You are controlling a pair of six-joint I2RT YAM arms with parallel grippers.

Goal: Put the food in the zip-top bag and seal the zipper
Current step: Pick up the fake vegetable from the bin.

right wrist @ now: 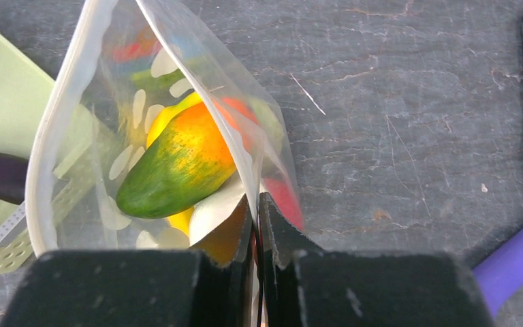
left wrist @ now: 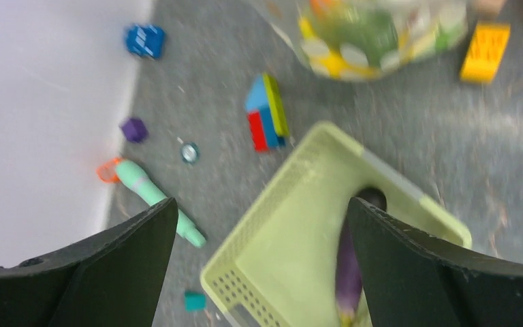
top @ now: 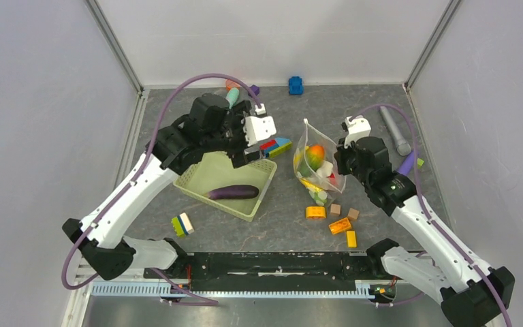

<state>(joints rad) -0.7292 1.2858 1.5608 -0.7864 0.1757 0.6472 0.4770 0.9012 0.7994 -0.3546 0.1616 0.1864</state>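
Two claws I watch, left claw (left wrist: 259, 228) released above basket (top: 199, 184) with eggplant (top: 233, 192), right claw (right wrist: 257, 208) clenched on zip-top bag (right wrist: 271, 129) holding mango (right wrist: 177, 163).

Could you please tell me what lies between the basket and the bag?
Only bare table separates basket and bag, as the top view shows; the block stack sits farther back.
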